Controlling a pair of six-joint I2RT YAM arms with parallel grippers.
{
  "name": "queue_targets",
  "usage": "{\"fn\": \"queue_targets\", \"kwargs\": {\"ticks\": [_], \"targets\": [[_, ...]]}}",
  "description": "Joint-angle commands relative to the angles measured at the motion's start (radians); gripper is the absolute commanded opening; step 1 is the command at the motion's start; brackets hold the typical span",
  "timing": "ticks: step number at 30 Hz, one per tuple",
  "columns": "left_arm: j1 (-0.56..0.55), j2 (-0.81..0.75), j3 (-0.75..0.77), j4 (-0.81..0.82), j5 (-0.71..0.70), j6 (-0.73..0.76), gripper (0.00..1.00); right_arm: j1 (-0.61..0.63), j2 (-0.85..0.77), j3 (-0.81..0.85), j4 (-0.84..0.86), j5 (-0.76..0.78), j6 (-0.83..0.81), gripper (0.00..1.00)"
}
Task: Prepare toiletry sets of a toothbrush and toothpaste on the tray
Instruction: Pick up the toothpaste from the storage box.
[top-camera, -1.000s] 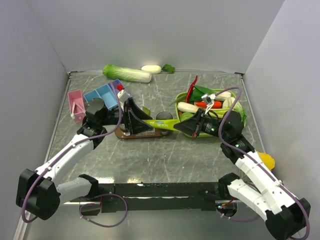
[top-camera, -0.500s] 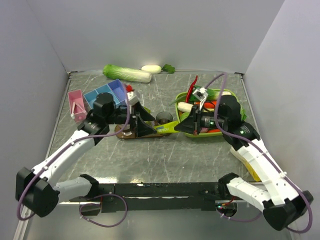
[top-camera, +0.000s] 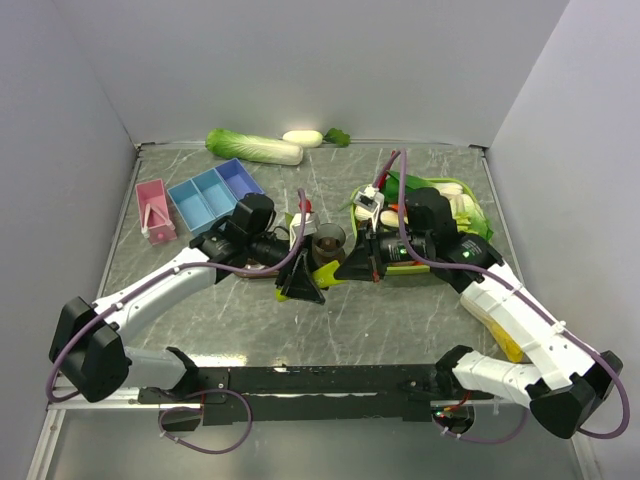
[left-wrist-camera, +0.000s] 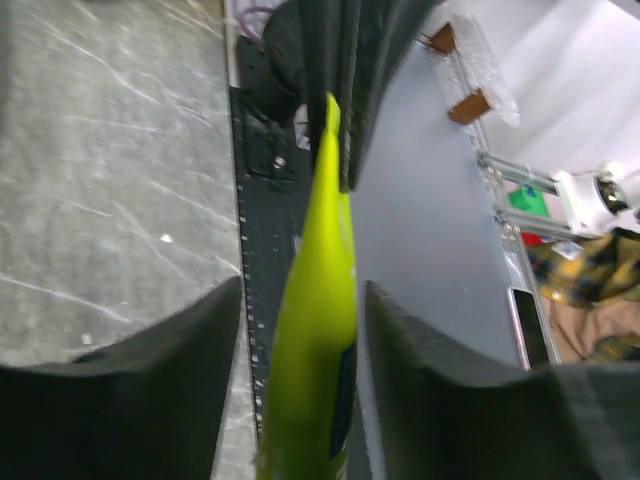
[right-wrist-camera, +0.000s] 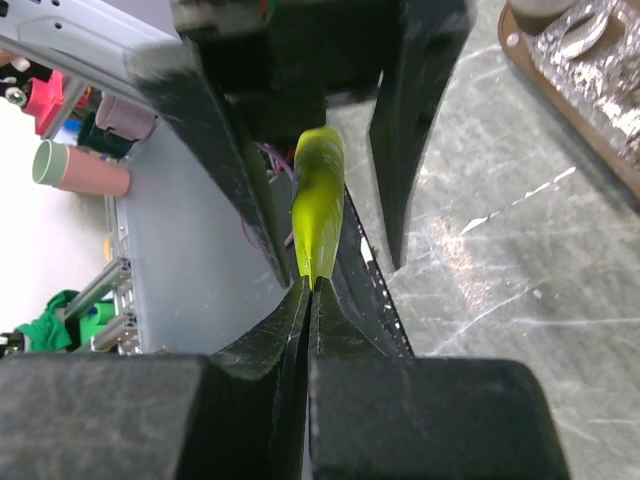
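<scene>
A lime-green toothpaste (right-wrist-camera: 318, 210) tube hangs in the air between my two grippers, in front of the tray. My right gripper (right-wrist-camera: 312, 286) (top-camera: 352, 266) is shut on the tube's flat tail end. My left gripper (left-wrist-camera: 303, 292) (top-camera: 303, 285) faces it from the left, and its jaws stand apart around the other end of the toothpaste (left-wrist-camera: 310, 330), with a gap on one side. The brown wooden tray (right-wrist-camera: 530, 70) shows only as a rim at the right wrist view's upper right; in the top view the left arm hides most of it. No toothbrush is in view.
A dark tumbler (top-camera: 327, 240) stands just behind the grippers. The lime-green basket (top-camera: 472, 215) of vegetables lies behind the right arm. A blue compartment box (top-camera: 215, 193) and a pink box (top-camera: 153, 208) sit at the left, a cabbage (top-camera: 255, 147) at the back.
The right gripper carried the tube leftward and toward the front. The left gripper swung off the tray to the tube's free end, and its jaws widened, then narrowed around it.
</scene>
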Motion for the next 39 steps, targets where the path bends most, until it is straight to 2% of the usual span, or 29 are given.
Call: {"fn": "queue_targets", "kwargs": {"ticks": [1, 3, 4, 8, 10, 16, 17, 20, 23, 31, 39], "targets": [[-0.013, 0.001, 0.048, -0.041, 0.070, 0.059, 0.44, 0.008, 0.011, 0.070, -0.001, -0.013, -0.042, 0.00], [-0.016, -0.001, 0.048, -0.034, 0.061, 0.058, 0.36, 0.010, 0.009, 0.067, 0.000, 0.002, -0.037, 0.00], [-0.016, -0.002, 0.045, -0.021, 0.057, 0.048, 0.28, 0.008, 0.009, 0.064, 0.005, 0.008, -0.034, 0.00], [-0.016, -0.014, 0.037, 0.019, 0.021, 0.021, 0.18, 0.010, -0.014, 0.028, 0.052, 0.015, -0.005, 0.00], [-0.016, -0.030, 0.021, 0.059, -0.009, -0.019, 0.13, 0.006, -0.020, 0.011, 0.088, 0.013, 0.001, 0.06], [-0.016, -0.099, -0.064, 0.278, -0.126, -0.161, 0.11, -0.036, -0.044, -0.074, 0.218, -0.030, 0.075, 0.34], [-0.016, -0.108, -0.075, 0.326, -0.137, -0.179, 0.12, -0.043, -0.057, -0.081, 0.235, -0.034, 0.095, 0.43], [-0.016, -0.134, -0.108, 0.384, -0.167, -0.231, 0.12, -0.055, -0.086, -0.117, 0.320, -0.047, 0.141, 0.54], [-0.015, -0.155, -0.141, 0.449, -0.187, -0.271, 0.13, -0.058, -0.112, -0.158, 0.419, -0.042, 0.190, 0.57], [-0.015, -0.174, -0.159, 0.504, -0.184, -0.306, 0.14, -0.061, -0.138, -0.230, 0.666, 0.004, 0.332, 0.56], [-0.015, -0.188, -0.165, 0.515, -0.186, -0.308, 0.15, -0.059, -0.110, -0.236, 0.703, 0.001, 0.349, 0.37]]}}
